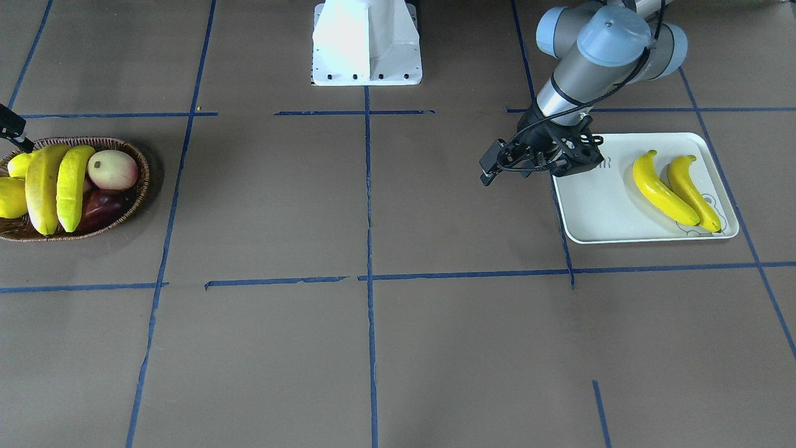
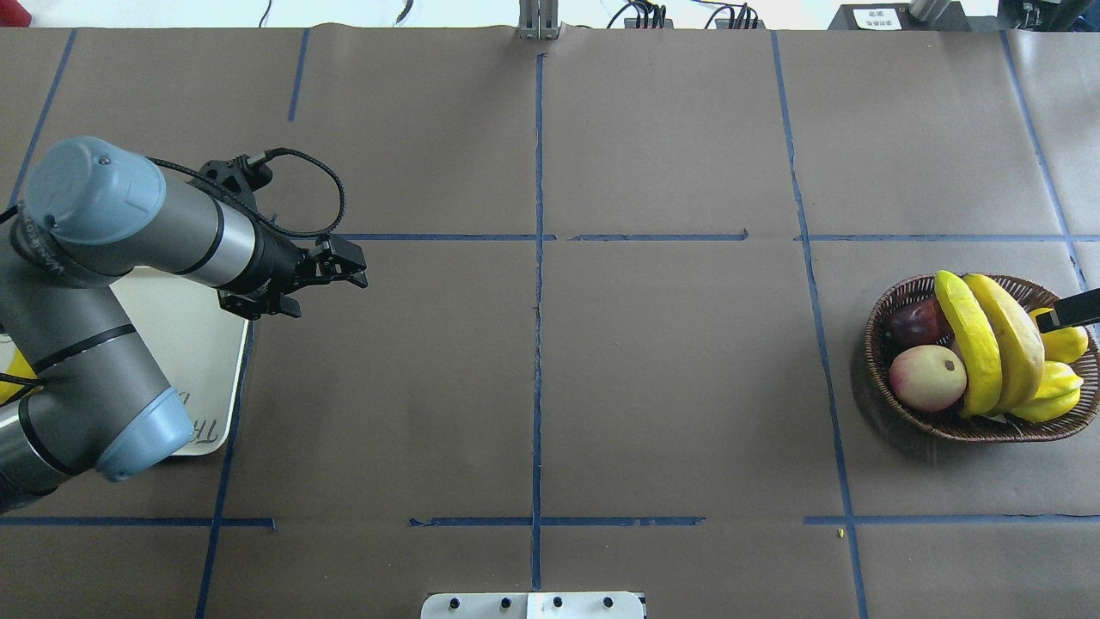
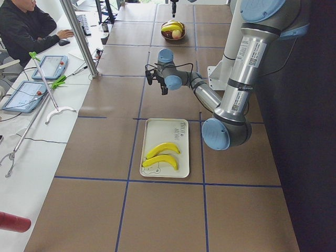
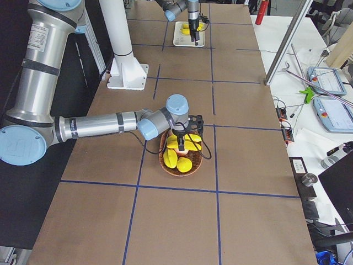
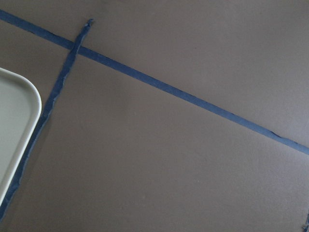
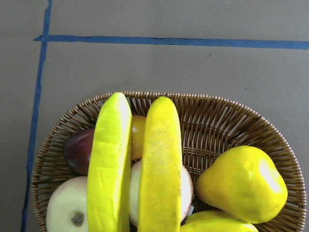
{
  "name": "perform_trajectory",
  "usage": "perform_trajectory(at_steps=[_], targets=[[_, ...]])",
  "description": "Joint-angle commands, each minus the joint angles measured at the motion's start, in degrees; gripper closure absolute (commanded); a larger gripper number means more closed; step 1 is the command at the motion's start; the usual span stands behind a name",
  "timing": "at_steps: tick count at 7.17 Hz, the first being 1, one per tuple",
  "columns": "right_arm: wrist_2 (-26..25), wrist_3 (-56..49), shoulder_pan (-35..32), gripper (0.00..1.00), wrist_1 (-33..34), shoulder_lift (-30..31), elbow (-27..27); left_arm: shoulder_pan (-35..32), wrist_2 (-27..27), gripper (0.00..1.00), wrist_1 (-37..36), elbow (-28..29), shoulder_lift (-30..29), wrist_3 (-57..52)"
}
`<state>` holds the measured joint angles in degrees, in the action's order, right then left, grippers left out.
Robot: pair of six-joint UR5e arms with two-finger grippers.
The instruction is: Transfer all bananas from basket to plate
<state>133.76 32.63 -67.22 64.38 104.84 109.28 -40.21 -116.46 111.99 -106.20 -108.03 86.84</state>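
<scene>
Two yellow bananas (image 1: 42, 186) (image 1: 73, 186) lie side by side across the brown wicker basket (image 1: 140, 180), on top of other fruit; the right wrist view looks straight down on them (image 6: 159, 164). My right gripper (image 2: 1070, 311) hangs over the basket's far side. The gripper is open. Two more bananas (image 1: 662, 190) (image 1: 693, 190) lie on the white plate (image 1: 597, 211). My left gripper (image 2: 359, 266) hovers open and empty just beyond the plate's inner edge (image 5: 14, 121), over bare table.
The basket also holds a pink-white apple (image 2: 926, 378), a dark red fruit (image 2: 915, 322) and plump yellow fruits (image 2: 1066, 344). The robot's white base (image 1: 367, 43) stands at mid-table. A person (image 3: 21, 26) sits at a side desk beyond the table.
</scene>
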Motion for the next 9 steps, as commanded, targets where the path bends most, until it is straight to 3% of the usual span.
perform_trajectory(at_steps=[1,9], targets=[[0.18,-0.02,0.77,0.0,-0.4,-0.25,-2.14,1.1,1.15,0.01,-0.02,0.02,-0.08,0.0],[3.42,-0.19,5.61,0.17,-0.4,0.01,-2.4,1.1,1.32,0.01,-0.11,0.02,0.1,0.17]])
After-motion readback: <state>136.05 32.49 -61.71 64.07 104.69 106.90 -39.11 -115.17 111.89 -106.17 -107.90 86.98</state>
